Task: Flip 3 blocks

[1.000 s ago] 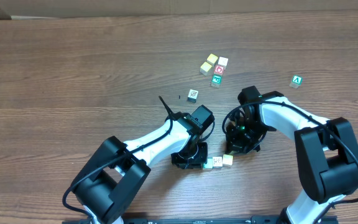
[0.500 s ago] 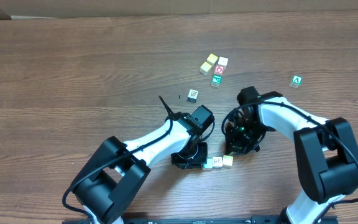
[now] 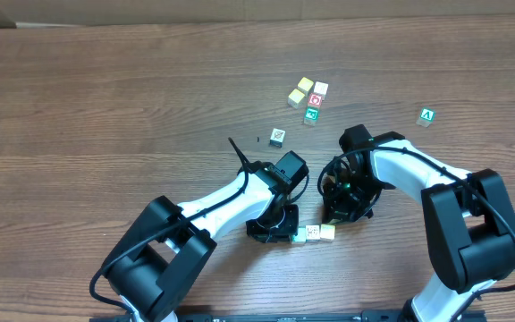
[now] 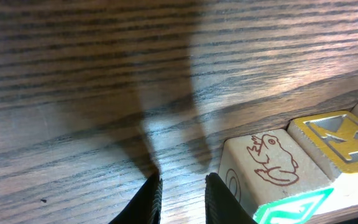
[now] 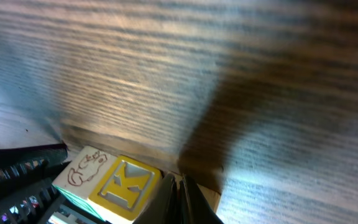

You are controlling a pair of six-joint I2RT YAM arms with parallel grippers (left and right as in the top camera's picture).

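Three blocks lie in a row near the table's front edge: a frog-print block (image 3: 300, 234) (image 4: 269, 165) with a green face, a yellow "K" block (image 3: 313, 232) (image 5: 128, 183) and a tan block (image 3: 327, 231) (image 5: 207, 198). My left gripper (image 3: 280, 230) (image 4: 182, 183) stands just left of the row. Its jaws are a narrow gap apart over bare wood, and its right finger (image 4: 219, 199) is beside the frog block. My right gripper (image 3: 338, 215) (image 5: 179, 186) is shut, empty, with its tips down at the back side of the tan block next to the "K" block.
A cluster of cubes sits further back: two yellow-topped cubes (image 3: 304, 84) (image 3: 295, 97), a white one (image 3: 320, 88), a red one (image 3: 316, 100) and a green one (image 3: 311, 114). A lone patterned cube (image 3: 277, 137) lies nearer. The green "A" cube (image 3: 427, 115) is at the right.
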